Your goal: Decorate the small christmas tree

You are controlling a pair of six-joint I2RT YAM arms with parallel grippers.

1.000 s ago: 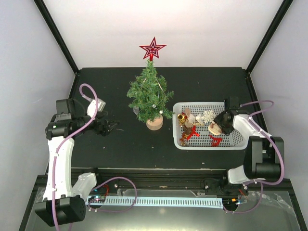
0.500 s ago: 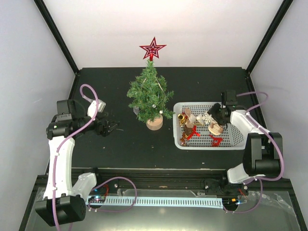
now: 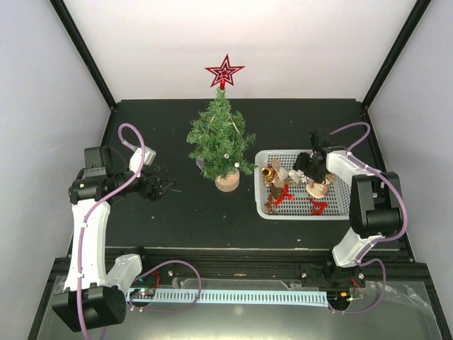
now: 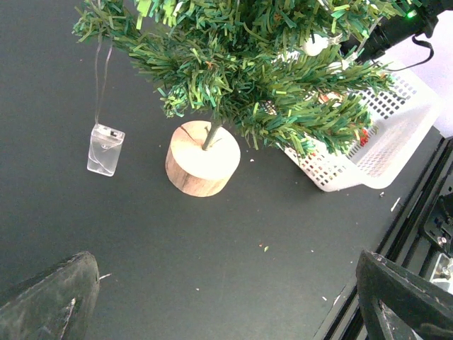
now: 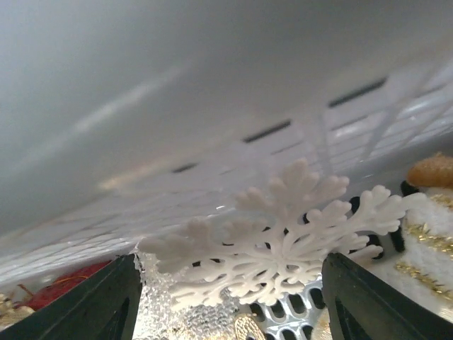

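As the right arm [image 3: 338, 163] has swung in from the basket's [image 3: 340, 212] outer end, we find it poised over a snowflake [image 5: 283, 234].
We record the right fingers [image 5: 106, 304] spread wide on either side of the white snowflake, gripping nothing; a pick appears imminent. The left fingers [image 4: 49, 297] hang open and empty beside the tree [image 3: 221, 138], which stands upright on the tabletop [image 3: 191, 219] left of the basket, topped by a star [image 3: 224, 71].

Dk-green xmas tree [image 3: 221, 138] w/ red star [image 3: 224, 71], white mesh basket [image 3: 333, 214], white snowflake [image 5: 276, 248], black table [image 3: 177, 219].
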